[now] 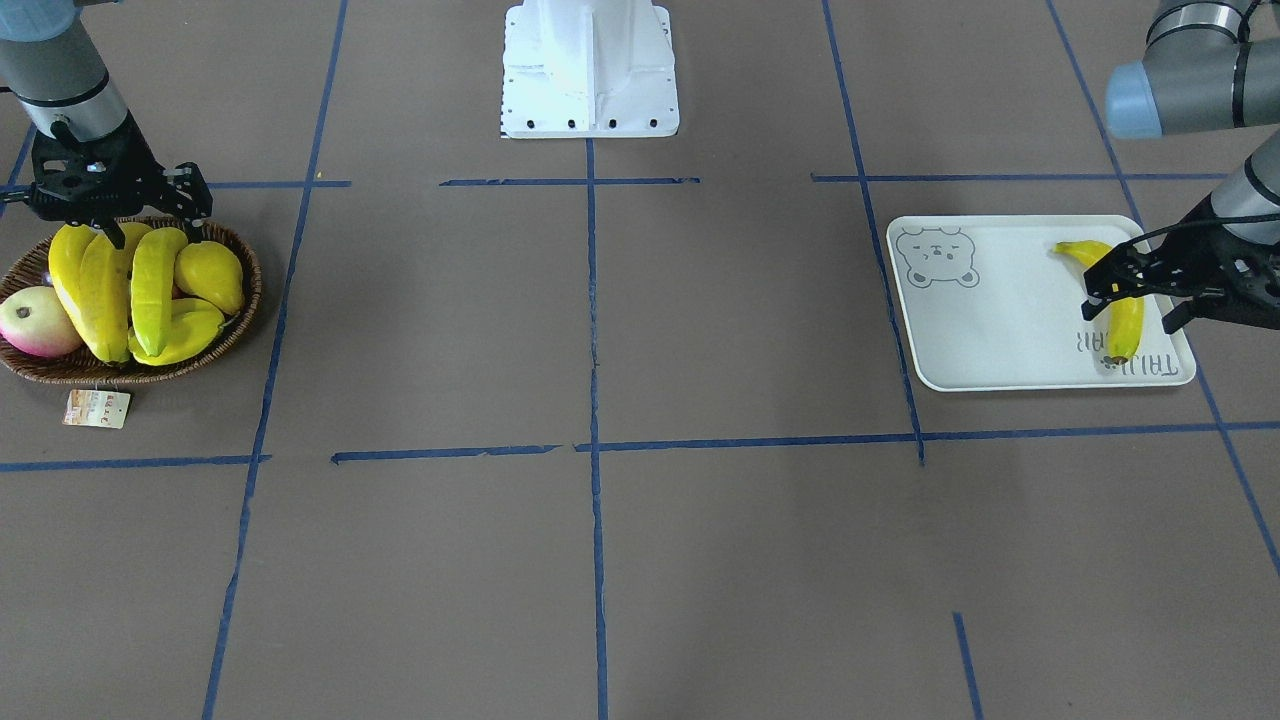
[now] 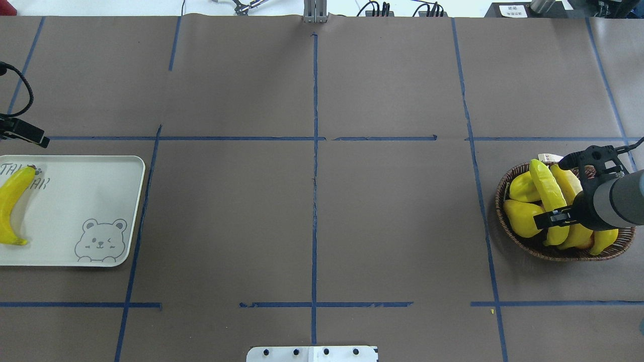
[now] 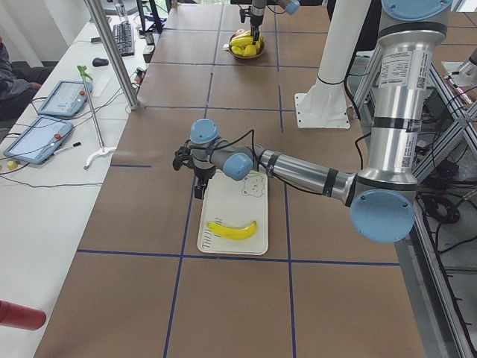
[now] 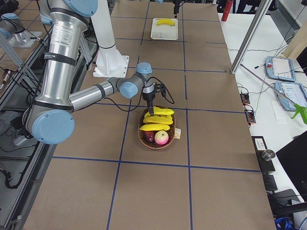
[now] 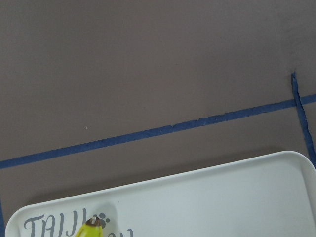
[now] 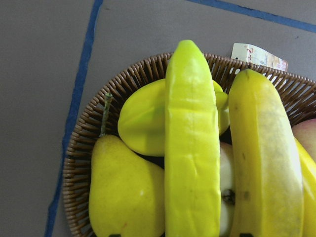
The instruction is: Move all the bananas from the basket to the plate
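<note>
— Right tool (image 2: 549, 192) first: how does it stand?
— Jaws spread wide, gripping nothing. It hangs over the basket (image 1: 70, 374), far along the desk (image 1: 600, 560) from the plate (image 2: 75, 171). In the wrist view the ridged fruit (image 6: 192, 148) lies between the fingertips, with one of the other bananas (image 6: 266, 158) just beside it.
— Which way do those run?
— Side by side across the basket's short width, roughly parallel to the banana (image 2: 10, 206) on the plate. I count at least two; anything lower is partly hidden. A pear-shaped fruit (image 1: 210, 275) sits on the basket's plate-ward side. A paper tag (image 1: 97, 408) lies on the desk just outside the rim.
— And the left tool (image 1: 1128, 308)?
— Jaws apart too, and empty. It is raised near the plate's lettered corner, diagonally opposite the bear drawing (image 2: 100, 240).
— The banana there?
— Flat on the plate, long axis along the short edge farthest from the bear. Its dark tip points into the lettering (image 2: 41, 184) and its hollow side faces the plate's middle. The tool is apart from it.
</note>
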